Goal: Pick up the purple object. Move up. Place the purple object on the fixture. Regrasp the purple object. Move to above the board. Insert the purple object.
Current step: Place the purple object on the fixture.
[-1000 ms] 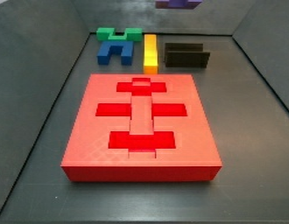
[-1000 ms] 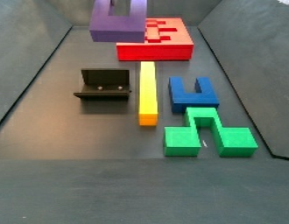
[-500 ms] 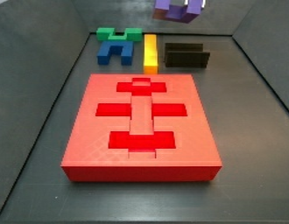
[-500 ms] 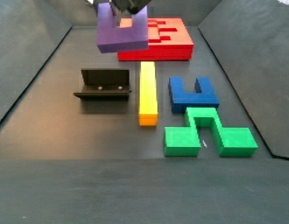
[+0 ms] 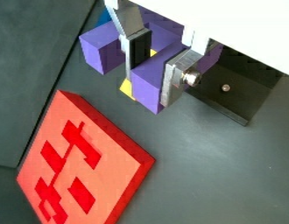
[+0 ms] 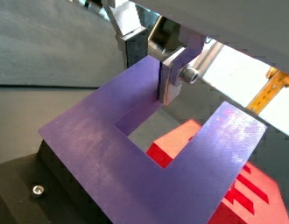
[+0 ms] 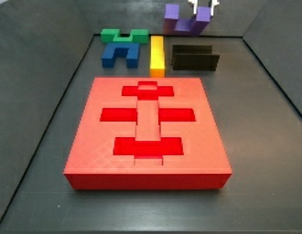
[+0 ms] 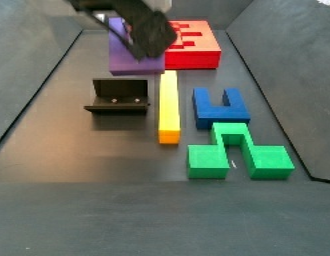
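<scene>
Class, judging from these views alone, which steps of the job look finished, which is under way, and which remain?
Done: the purple object is off the floor, held in the gripper. In hand: carrying it in the air near the fixture, whose top is bare in both side views. Left: setting it on the fixture, regrasping, moving over the board, and inserting; the board's recesses hold nothing.

Lab test rig, grey walled tray (image 8: pixel 48 190), fixture (image 8: pixel 122 98)
</scene>
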Robot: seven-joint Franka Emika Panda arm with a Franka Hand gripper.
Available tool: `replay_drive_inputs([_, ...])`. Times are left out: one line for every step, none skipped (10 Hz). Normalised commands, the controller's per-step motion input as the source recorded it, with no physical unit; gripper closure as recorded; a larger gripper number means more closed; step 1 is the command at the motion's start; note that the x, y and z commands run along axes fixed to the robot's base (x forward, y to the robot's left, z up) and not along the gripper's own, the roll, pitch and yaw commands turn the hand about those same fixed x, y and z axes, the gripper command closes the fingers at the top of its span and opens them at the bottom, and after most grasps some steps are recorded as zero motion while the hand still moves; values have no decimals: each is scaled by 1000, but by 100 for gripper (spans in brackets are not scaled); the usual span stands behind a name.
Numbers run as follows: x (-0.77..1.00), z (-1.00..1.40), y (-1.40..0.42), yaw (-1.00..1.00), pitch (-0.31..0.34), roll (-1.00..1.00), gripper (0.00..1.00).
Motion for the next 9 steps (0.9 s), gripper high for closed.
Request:
replay_drive_inputs([963,-149,180,-3,0,-440,100])
replay_drive_inputs([371,0,0,69,71,-157,100])
replay_drive_inputs([0,-11,-60,0,0,23,100])
replay_drive_inputs([580,-117,-29,-20,0,380,100])
replay_drive_inputs([789,-309,0,-243,-211,471,100])
replay_drive_inputs([751,-374,29,-306,-329,543,100])
replay_drive_inputs([457,-197,0,-140,-89,503,100])
replay_drive_inputs([166,-294,0,-43,-120,0,100])
replay_drive_inputs([100,-377,20,0,-200,-111,100])
